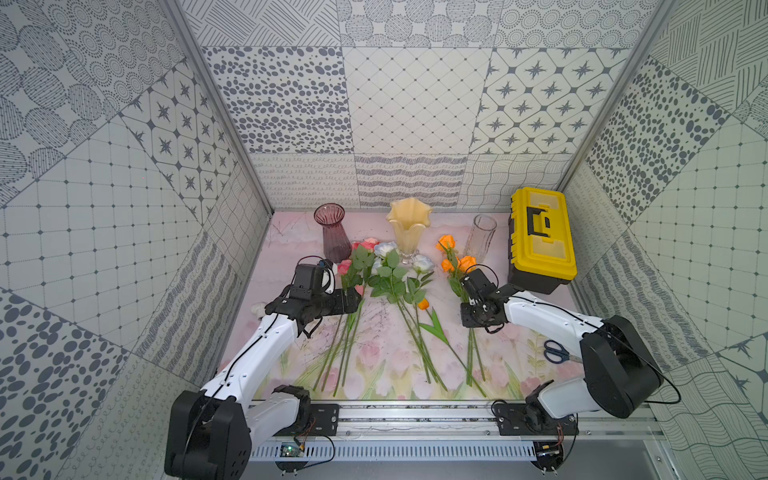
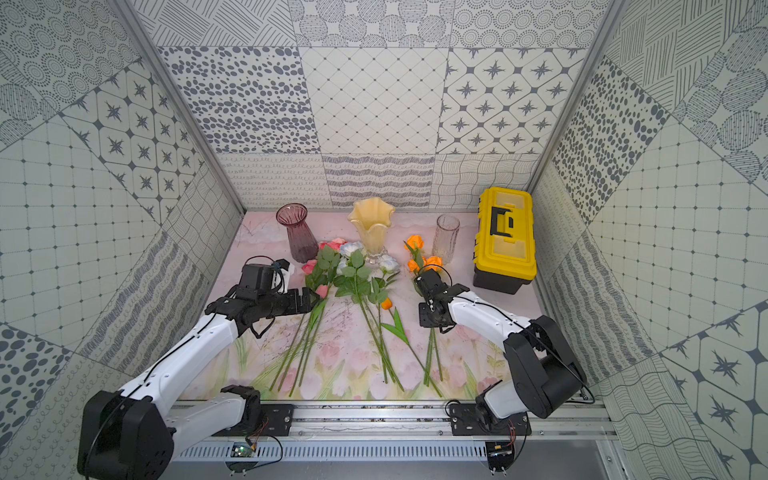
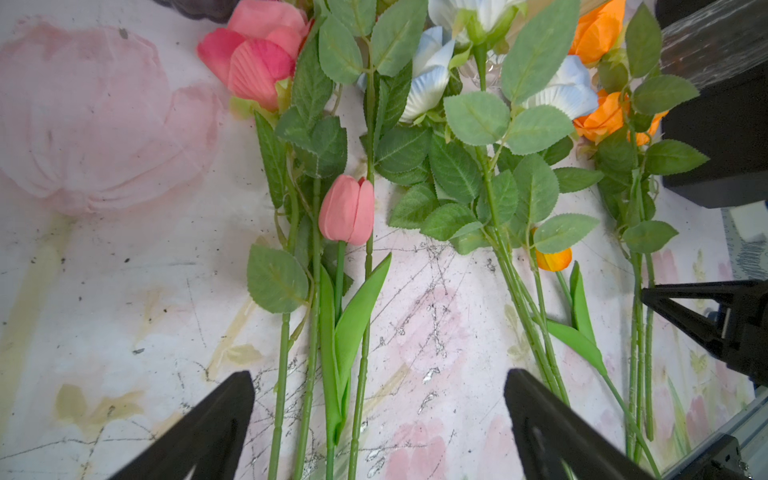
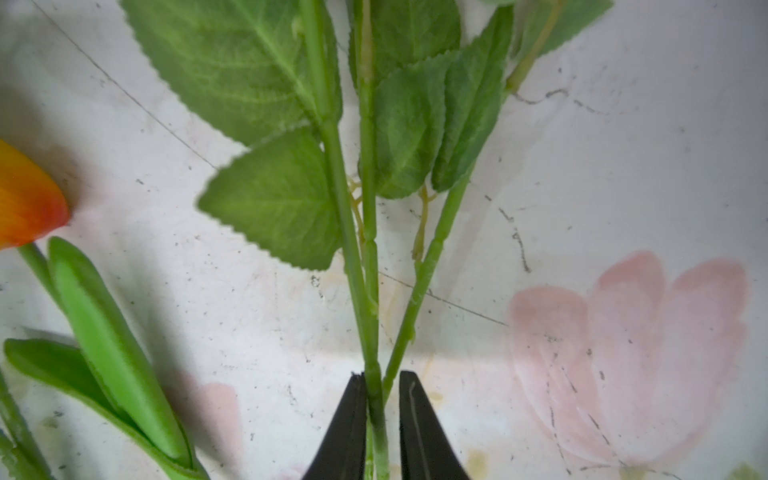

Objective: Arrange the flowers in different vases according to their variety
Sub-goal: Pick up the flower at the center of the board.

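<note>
Found the right gripper (image 4: 383, 376) down at the mat (image 1: 374, 357), nearer the rail (image 1: 415, 415) than the cream-yellow vase (image 1: 407, 230) and off to its right-arm side, jaws only narrowly apart around the gathered green stems of the orange roses (image 1: 455, 259). Saw those stems against one finger (image 4: 349, 415), with a sliver of mat beside the other, so recorded no firm clamp. Counted three stems in the bunch, fanning away from the fingertips. Noted the orange tulip (image 4: 25, 199) flat on the mat just beside that bunch, on the side toward the vase. Found the left gripper (image 3: 379, 372) spread wide and holding nothing, above the stems of the pink roses (image 1: 361, 245) and the pink tulip (image 3: 347, 210), in front of the vase on its left-arm side. Logged the white and pale-blue roses (image 1: 385, 248) directly in front of the vase, blooms by its foot, stems pointing away toward the rail. Recorded all flowers lying on the mat, outside the vases. Located the purple vase (image 1: 332, 232) upright to the left-arm side of the cream-yellow vase and the clear glass vase (image 1: 480, 237) upright to its right-arm side. Placed the yellow toolbox (image 1: 542, 237) beyond the clear glass vase, and the blue-handled scissors (image 1: 556, 351) well apart from the cream-yellow vase, near the right arm (image 1: 552, 320).
</note>
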Robot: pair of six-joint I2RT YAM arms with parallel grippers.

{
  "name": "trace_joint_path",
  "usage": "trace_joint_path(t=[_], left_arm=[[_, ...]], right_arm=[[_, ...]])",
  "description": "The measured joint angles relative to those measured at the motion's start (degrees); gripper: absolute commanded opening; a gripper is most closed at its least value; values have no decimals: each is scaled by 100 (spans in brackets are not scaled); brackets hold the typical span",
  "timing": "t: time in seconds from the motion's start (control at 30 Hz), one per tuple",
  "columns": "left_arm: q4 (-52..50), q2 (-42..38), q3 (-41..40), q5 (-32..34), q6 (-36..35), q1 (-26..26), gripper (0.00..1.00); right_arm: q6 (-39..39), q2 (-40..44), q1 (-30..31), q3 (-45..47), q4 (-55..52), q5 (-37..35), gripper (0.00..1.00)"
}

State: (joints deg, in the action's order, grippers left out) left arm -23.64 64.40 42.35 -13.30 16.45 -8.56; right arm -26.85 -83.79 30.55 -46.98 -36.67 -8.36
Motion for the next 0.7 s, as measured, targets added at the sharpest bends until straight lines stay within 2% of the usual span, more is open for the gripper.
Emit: trace_joint_path(t=[0.13,0.33,0.7], left_arm=[[0,0,0,0,0,-2,99],[0,0,0,0,0,-2,99],[-2,0,0,2,0,-22,99]], right_arm=[[0,0,-28,48,20,-15,18],[2,7,-74,98,63,-7,0],[-2,354,-101,192,7,-2,0]])
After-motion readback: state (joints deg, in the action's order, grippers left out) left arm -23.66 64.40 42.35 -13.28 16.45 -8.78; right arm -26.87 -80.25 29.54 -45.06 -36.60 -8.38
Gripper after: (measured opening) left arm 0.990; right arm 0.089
